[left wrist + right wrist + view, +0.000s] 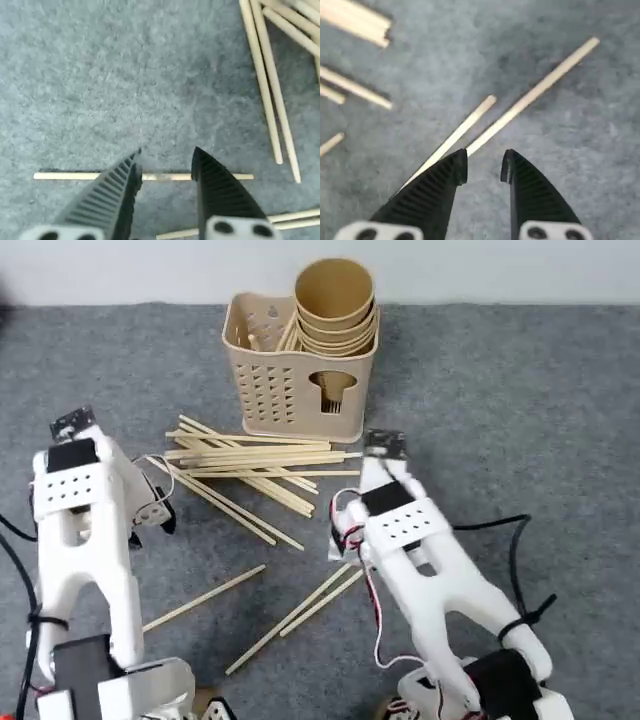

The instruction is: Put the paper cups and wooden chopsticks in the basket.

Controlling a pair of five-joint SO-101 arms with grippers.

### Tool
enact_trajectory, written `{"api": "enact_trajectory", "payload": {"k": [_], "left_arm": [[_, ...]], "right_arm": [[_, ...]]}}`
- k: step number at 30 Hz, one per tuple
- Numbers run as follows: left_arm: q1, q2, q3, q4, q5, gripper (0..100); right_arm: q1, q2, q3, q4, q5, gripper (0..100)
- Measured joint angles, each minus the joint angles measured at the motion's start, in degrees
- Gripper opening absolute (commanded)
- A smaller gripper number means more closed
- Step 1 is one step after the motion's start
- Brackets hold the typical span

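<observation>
On the grey mat [100,75] just under the left gripper [167,150], a lone chopstick [65,175] lies crosswise to the open, empty jaws, well apart from the basket [265,390] and nearer this arm.

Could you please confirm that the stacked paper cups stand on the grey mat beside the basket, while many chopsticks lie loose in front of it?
Not quite: the paper cups sit stacked inside the basket, not beside it on the grey mat, as the high view shows. The rest holds: many chopsticks lie loose in front of the basket.
</observation>
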Motion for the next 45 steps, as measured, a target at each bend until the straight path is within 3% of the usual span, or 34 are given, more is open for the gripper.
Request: {"api": "enact_trajectory", "payload": {"k": [6,13,18,21,31,38,45], "left_arm": [[1.1,-2.5,2.8,-0.7,0.0,16],[3.3,-5.1,5.5,-0.9,0.0,16],[3.3,-7.1,6.8,-1.0,0.0,16],[3.3,-7.5,8.0,-0.9,0.0,16],[3.3,-7.5,9.1,-0.9,0.0,16],[3.3,-7.5,9.1,-0.9,0.0,16],[3.3,-7.5,9.1,-0.9,0.0,16]], "right_arm": [[-5.4,1.0,0.0,0.0,-3.3,13.7],[-5.7,7.2,0.0,0.0,-4.1,14.2],[-5.7,10.2,0.0,-1.8,-4.1,26.2],[-5.7,12.3,0.0,-4.1,-4.1,28.1],[-5.1,14.9,-2.3,-8.4,-4.1,20.2],[1.8,15.2,-2.3,-11.0,-4.1,5.1],[4.9,19.0,-3.0,-11.0,-4.3,3.0]]}}
